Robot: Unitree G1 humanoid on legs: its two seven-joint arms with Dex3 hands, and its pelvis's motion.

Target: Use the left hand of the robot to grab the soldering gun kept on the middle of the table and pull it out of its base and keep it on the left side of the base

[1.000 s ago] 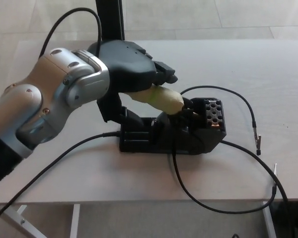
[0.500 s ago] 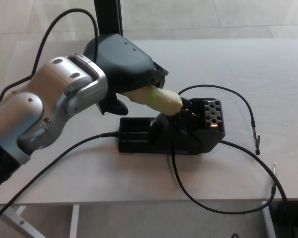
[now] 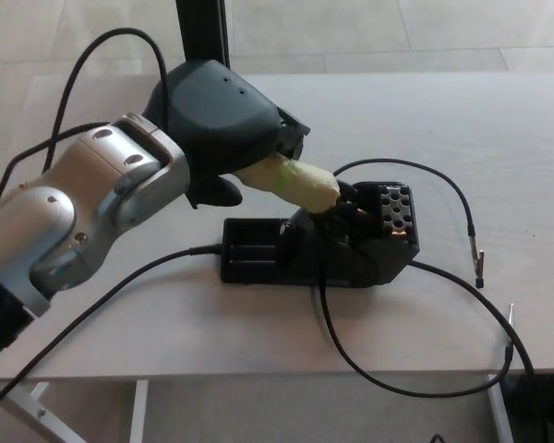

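What my own hand and the picture's edges keep from view

My left hand [image 3: 226,125] covers the rear of the soldering gun [image 3: 300,182], so only the pale front of its handle shows, and my fingers around it are hidden under my own palm. The gun's tip is lost inside the base [image 3: 319,251]. My forearm runs off the left edge. The black cable [image 3: 402,386] drops past the table's [image 3: 499,138] front edge, and the black post behind is cut off at the top.

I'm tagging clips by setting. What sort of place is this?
Probably an electronics workbench or lab: a pale table holding a black soldering base with trailing cables, and the left robot hand gripping the soldering gun.
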